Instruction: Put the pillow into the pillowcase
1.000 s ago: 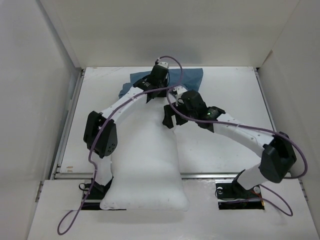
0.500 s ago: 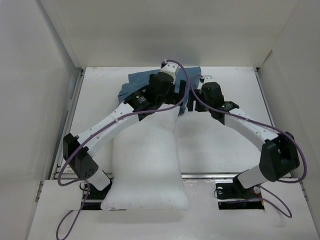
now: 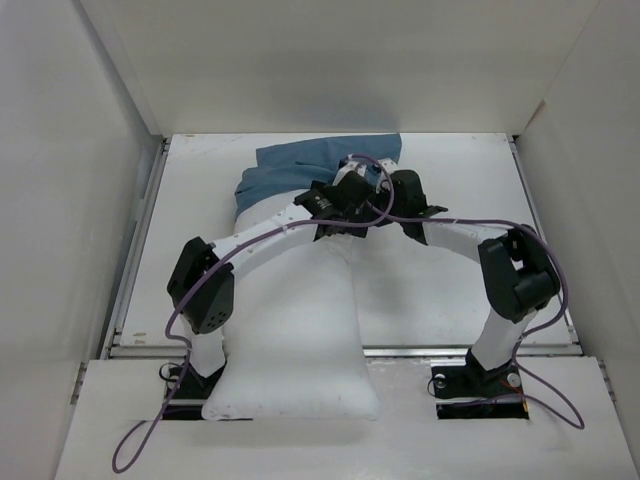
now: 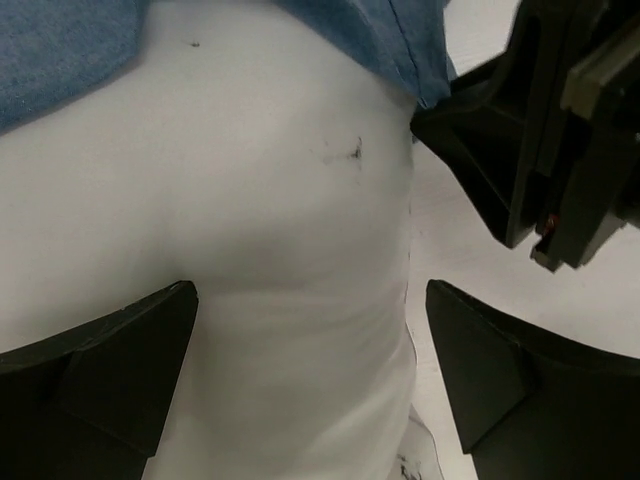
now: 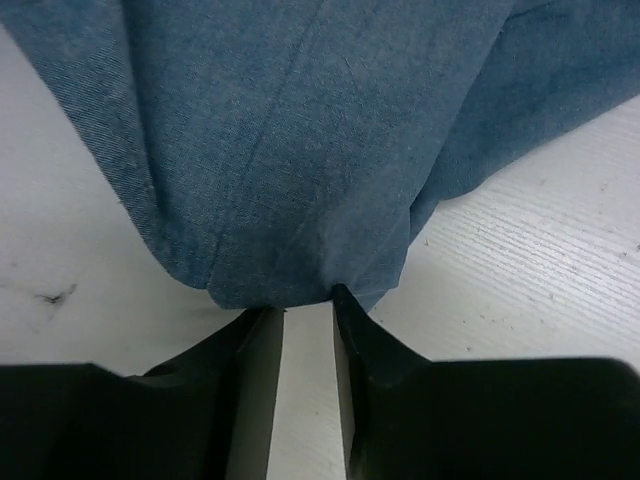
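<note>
Both arms closed in: my right end effector (image 5: 305,302) pinches the pillowcase (image 5: 300,130) hem, my left end effector (image 4: 311,290) gapes over the pillow (image 4: 280,200), so pulling-on can start.

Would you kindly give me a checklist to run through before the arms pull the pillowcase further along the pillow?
1. Pillowcase over the far end of the pillow: ok.
2. Right hand gripping the hem: cannot tell; the hem sits at its fingertips, jaws nearly closed.
3. Left hand open over the pillow: ok.
4. Room between the two hands: not ok, they crowd together.
5. Pillow fully inside: not ok, most of it lies outside.
</note>
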{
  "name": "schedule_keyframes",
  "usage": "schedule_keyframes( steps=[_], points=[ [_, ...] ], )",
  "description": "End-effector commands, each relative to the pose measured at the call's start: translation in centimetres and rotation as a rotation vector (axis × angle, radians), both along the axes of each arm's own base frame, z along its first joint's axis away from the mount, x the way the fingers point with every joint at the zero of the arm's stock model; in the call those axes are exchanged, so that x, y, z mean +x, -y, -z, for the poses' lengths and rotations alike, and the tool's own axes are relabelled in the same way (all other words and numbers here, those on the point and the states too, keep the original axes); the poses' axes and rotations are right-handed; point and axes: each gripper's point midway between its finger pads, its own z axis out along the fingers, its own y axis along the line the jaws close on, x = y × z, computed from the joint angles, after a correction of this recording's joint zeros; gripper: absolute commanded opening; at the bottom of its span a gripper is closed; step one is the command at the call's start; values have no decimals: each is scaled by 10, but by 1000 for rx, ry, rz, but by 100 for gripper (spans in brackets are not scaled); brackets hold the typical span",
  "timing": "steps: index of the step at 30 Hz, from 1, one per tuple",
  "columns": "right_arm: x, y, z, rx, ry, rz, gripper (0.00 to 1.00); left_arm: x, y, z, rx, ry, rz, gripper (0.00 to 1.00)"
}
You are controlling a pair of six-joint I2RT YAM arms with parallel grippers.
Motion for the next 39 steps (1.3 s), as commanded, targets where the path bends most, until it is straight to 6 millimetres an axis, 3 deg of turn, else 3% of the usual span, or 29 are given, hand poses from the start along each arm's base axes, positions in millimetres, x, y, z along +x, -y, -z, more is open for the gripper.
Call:
schedule_keyframes(
  steps=[1, 3, 4, 5, 6, 7, 9, 10, 13, 16, 17, 18, 22, 23, 25, 27, 29, 30, 32, 34, 35, 36, 38, 39],
  points=[
    [24, -12, -37, 61, 124, -33, 31, 20, -22, 9, 59, 3, -132, 100],
    [22, -7, -28, 60, 101, -19, 23, 27, -28, 22, 86, -20, -151, 90],
    [22, -7, -35, 66, 114, -19, 5, 32, -31, 31, 100, -33, -165, 71],
    [20, -6, -38, 70, 124, -19, 0, 34, -27, 34, 95, -41, -159, 62],
    [20, -4, -38, 66, 126, -11, 0, 39, -30, 39, 99, -44, -171, 54],
    [20, 1, -45, 73, 143, -2, 0, 46, -31, 43, 101, -47, -183, 33],
    [16, -1, -51, 87, 150, -21, 0, 54, -37, 46, 118, -38, -209, 4],
    [7, -4, -50, 101, 139, -53, 0, 57, -36, 42, 107, -25, -227, 0],
    [-15, -14, -73, 178, 156, -137, 0, 75, -36, 32, 60, 17, -272, 0],
    [-46, -19, -88, 238, 133, -222, 0, 98, -32, -18, -66, 130, -310, 0],
    [-66, -26, -81, 245, 104, -271, 0, 101, -30, -33, -89, 161, -301, 0],
    [-77, -27, -96, 257, 138, -288, 0, 103, -27, -62, -145, 214, -284, 0],
    [-88, -13, -105, 194, 168, -225, 0, 102, -37, -122, -214, 333, -306, 0],
    [-89, -12, -114, 193, 188, -230, 0, 104, -49, -130, -205, 360, -341, 0],
    [-112, -20, -133, 240, 219, -334, 0, 108, -53, -147, -245, 398, -356, 0],
    [-150, -43, -147, 274, 241, -519, 0, 107, -42, -147, -281, 377, -309, 0],
    [-167, -50, -148, 255, 261, -562, 0, 111, -27, -133, -280, 352, -281, 0],
    [-162, -51, -147, 232, 271, -517, 0, 111, -27, -125, -259, 332, -280, 0],
    [-133, -34, -144, 150, 304, -327, 0, 107, -16, -107, -218, 289, -258, 0],
    [-99, -4, -136, 93, 277, -105, 0, 104, -19, -95, -185, 268, -252, 0],
    [-85, 4, -144, 93, 288, -33, 0, 103, -20, -89, -175, 258, -251, 0],
    [-72, 13, -135, 97, 249, 52, 0, 99, -23, -82, -167, 244, -257, 0],
    [-44, 32, -142, 89, 266, 134, 1, 95, -26, -81, -168, 245, -257, 0],
    [-31, 34, -127, 67, 233, 150, 20, 93, -28, -86, -181, 249, -262, 0]
  ],
)
